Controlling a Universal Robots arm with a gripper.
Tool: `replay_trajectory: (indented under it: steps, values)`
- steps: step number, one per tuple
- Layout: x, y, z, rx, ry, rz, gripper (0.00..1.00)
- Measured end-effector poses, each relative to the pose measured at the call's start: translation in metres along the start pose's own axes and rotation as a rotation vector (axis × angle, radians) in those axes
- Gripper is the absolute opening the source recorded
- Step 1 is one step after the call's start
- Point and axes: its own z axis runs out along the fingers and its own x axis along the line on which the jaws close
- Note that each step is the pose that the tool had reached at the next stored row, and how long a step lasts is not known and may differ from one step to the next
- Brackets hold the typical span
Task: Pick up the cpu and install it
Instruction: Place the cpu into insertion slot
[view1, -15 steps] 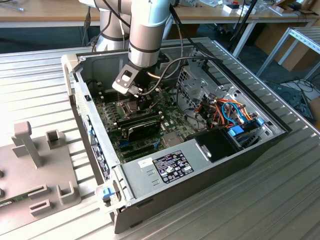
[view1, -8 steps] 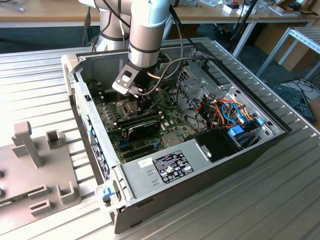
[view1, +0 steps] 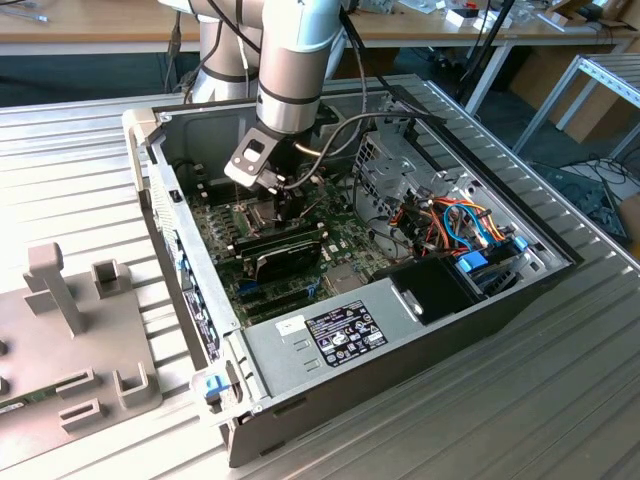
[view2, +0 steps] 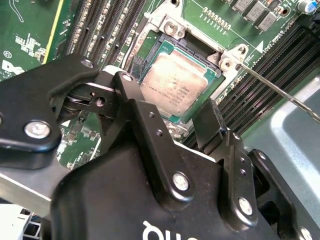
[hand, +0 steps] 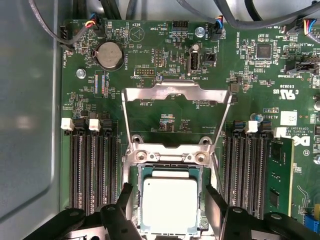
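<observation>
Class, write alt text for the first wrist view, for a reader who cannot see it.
A silver-topped cpu lies in its socket on a green motherboard, with the end effector open and its black fingers on either side of the chip. The socket's metal frame is swung open beyond it, and black memory slots flank the socket.

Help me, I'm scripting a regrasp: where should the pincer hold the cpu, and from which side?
Probably by two opposite edges, from straight above. The cpu lies flat, smooth top up, the hinged frame is swung open, and the open pincer flanks it.
</observation>
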Motion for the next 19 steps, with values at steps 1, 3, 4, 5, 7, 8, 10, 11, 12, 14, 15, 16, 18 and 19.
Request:
replay_trajectory:
  steps: [1,3,4,5,7,8,10,11,12,14,15,16,18,19]
  values:
    - [0.0001,0.0001,-0.0009,-0.0001,0.0001,0.000,0.68]
    - [0.0002,0.0000,-0.0030,-0.0001,0.0001,0.000,0.68]
    - [0.0003,0.0001,-0.0038,-0.0001,0.0000,0.000,0.68]
    - [0.0004,0.0001,-0.0051,-0.0001,0.0001,0.000,0.68]
    - [0.0004,0.0001,-0.0073,0.0000,0.0000,0.000,0.68]
    - [0.0006,0.0002,-0.0113,0.0000,-0.0001,0.000,0.68]
    - [0.0008,0.0003,-0.0170,-0.0001,-0.0003,0.000,0.68]
    - [0.0008,0.0003,-0.0193,0.0000,-0.0005,0.000,0.68]
    - [0.0009,0.0003,-0.0215,0.0000,-0.0005,0.000,0.68]
    - [0.0010,0.0004,-0.0256,0.0000,-0.0008,0.000,0.68]
    - [0.0011,0.0005,-0.0297,-0.0001,-0.0014,0.000,0.68]
    - [0.0011,0.0005,-0.0310,0.0000,-0.0017,0.000,0.68]
    - [0.0011,0.0005,-0.0319,-0.0001,-0.0018,0.000,0.68]
    - [0.0011,0.0005,-0.0319,-0.0002,-0.0018,0.000,0.68]
